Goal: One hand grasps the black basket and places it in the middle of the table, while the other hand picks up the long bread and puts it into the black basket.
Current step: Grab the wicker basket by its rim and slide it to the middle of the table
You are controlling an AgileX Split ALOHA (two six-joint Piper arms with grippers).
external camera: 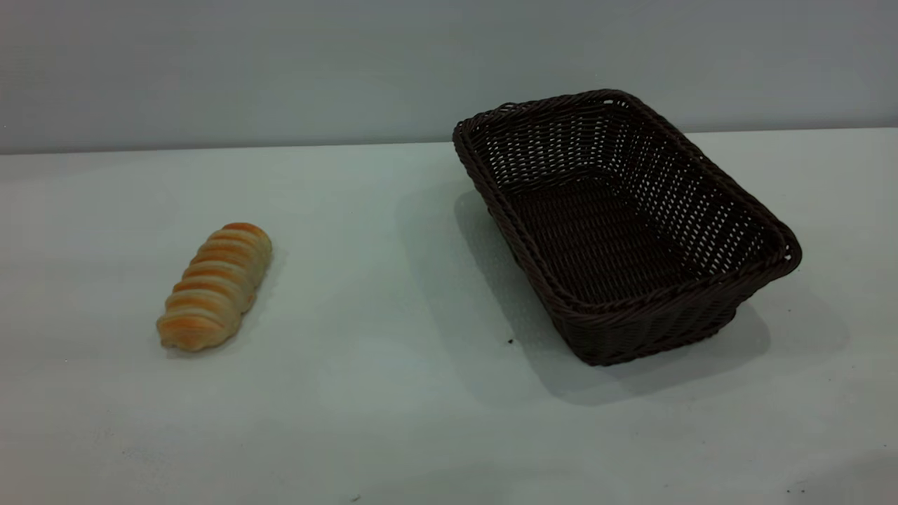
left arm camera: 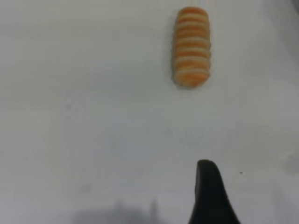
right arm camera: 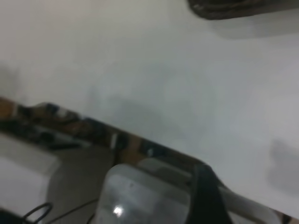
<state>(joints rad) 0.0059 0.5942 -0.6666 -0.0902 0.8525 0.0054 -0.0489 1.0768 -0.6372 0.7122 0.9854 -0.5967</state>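
Basket [external camera: 624,231] right, bread [external camera: 214,286] left, well apart on worktop [external camera: 393,393]. Hand state: cannot tell, either side. Grip basket rim first, drag toward centre.

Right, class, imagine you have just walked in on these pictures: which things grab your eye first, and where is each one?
The big dark woven basket stands out first, sitting empty on the right side of the pale table, turned at an angle. Next comes the small orange-striped bread, lying alone on the left, well apart from the basket. Neither arm shows in the exterior view; only one dark finger of the left pincer shows in its wrist view, short of the bread.
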